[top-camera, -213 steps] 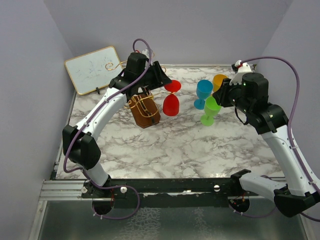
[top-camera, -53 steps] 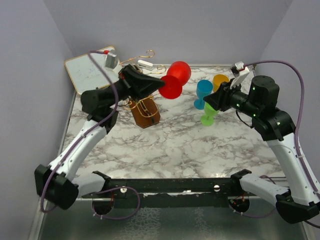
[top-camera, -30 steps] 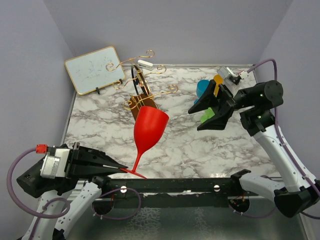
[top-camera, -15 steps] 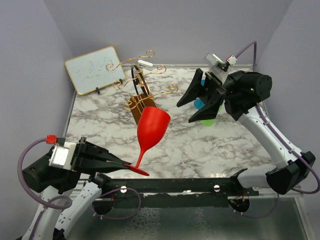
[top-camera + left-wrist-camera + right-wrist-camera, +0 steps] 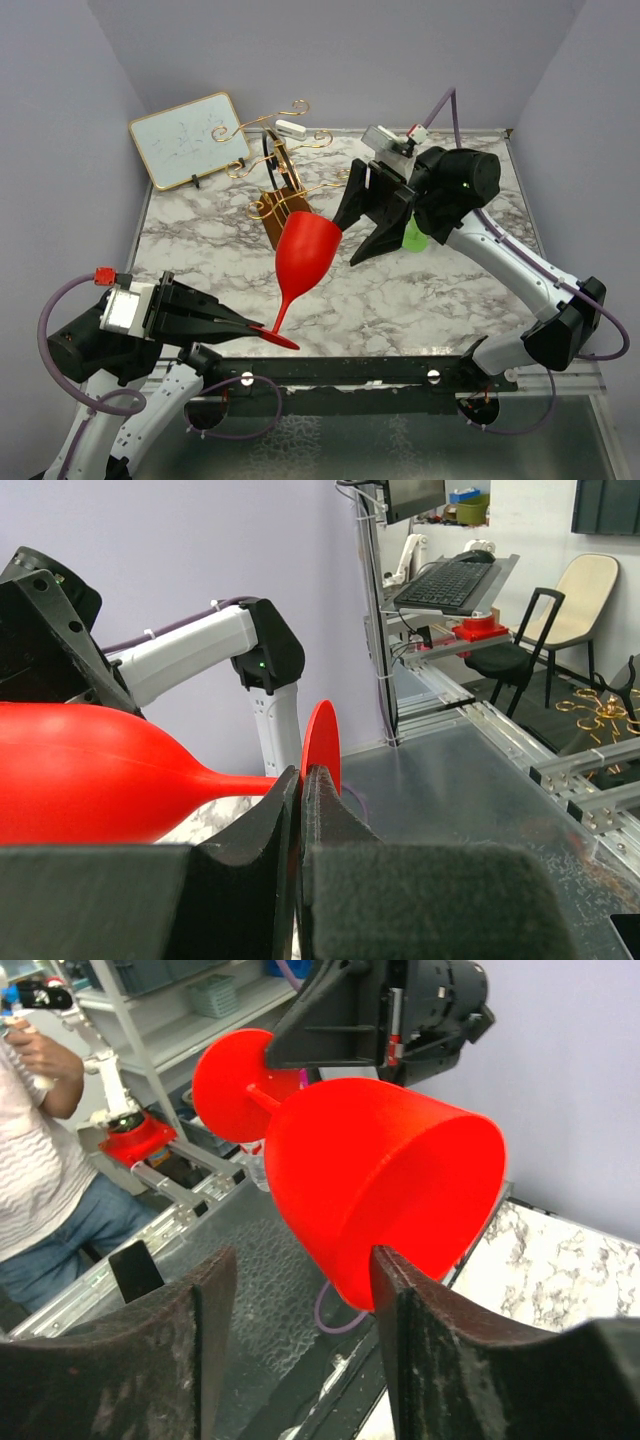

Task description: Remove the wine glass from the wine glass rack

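The red wine glass point(image 5: 303, 255) hangs tilted in the air over the table's near side, well off the gold wire wine glass rack point(image 5: 272, 160). My left gripper point(image 5: 256, 328) is shut on the glass's round foot point(image 5: 322, 742), and the bowl point(image 5: 90, 775) stretches away toward my right gripper. My right gripper point(image 5: 347, 243) is open at the bowl's rim. In the right wrist view the bowl point(image 5: 385, 1185) sits just above the gap between the fingers, with the right finger point(image 5: 430, 1350) at its lower edge.
A white board point(image 5: 188, 138) leans at the back left, behind the rack's brown block point(image 5: 272, 212). A green glass point(image 5: 414, 237) peeks out behind my right arm. The marble table point(image 5: 420, 310) ends at a black rail at the front.
My right arm swung left, bringing its open jaws up to the glass's bowl, and they opened wider. The left gripper closed and moved up and toward the near side.
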Action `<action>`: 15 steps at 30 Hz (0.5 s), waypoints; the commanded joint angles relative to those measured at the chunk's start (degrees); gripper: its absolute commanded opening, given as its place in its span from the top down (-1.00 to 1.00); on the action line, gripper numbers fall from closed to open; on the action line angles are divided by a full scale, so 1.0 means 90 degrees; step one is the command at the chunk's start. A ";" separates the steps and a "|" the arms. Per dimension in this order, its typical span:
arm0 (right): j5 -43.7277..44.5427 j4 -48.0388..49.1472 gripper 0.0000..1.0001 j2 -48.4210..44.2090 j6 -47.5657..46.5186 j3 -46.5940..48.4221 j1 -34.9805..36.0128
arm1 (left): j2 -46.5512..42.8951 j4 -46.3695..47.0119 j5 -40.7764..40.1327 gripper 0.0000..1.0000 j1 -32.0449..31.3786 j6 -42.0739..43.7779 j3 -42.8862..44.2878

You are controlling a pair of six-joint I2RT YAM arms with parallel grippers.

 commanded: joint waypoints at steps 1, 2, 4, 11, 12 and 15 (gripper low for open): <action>0.0085 0.0381 0.00 0.0122 0.0059 0.0234 0.0381 | 0.0062 0.0223 0.0008 1.00 -0.0009 0.0006 -0.0070; 0.0071 0.0421 0.06 0.0121 0.0065 0.0219 0.0428 | 0.0070 0.0229 0.0006 1.00 -0.0009 0.0010 -0.0081; 0.0067 0.0492 0.14 0.0110 0.0060 0.0169 0.0493 | 0.0093 0.0239 0.0006 1.00 -0.0014 0.0010 -0.0092; 0.0006 0.0531 0.91 0.0046 -0.0016 -0.0013 0.0547 | 0.0132 0.0249 0.0006 1.00 -0.0009 0.0016 -0.0090; 0.0005 0.0532 0.96 0.0036 -0.0036 -0.0043 0.0547 | 0.0133 0.0249 0.0006 1.00 -0.0012 0.0017 -0.0095; 0.0004 0.0522 0.96 -0.0017 -0.0101 -0.0154 0.0540 | 0.0153 0.0171 -0.0030 1.00 -0.0015 0.0039 -0.0076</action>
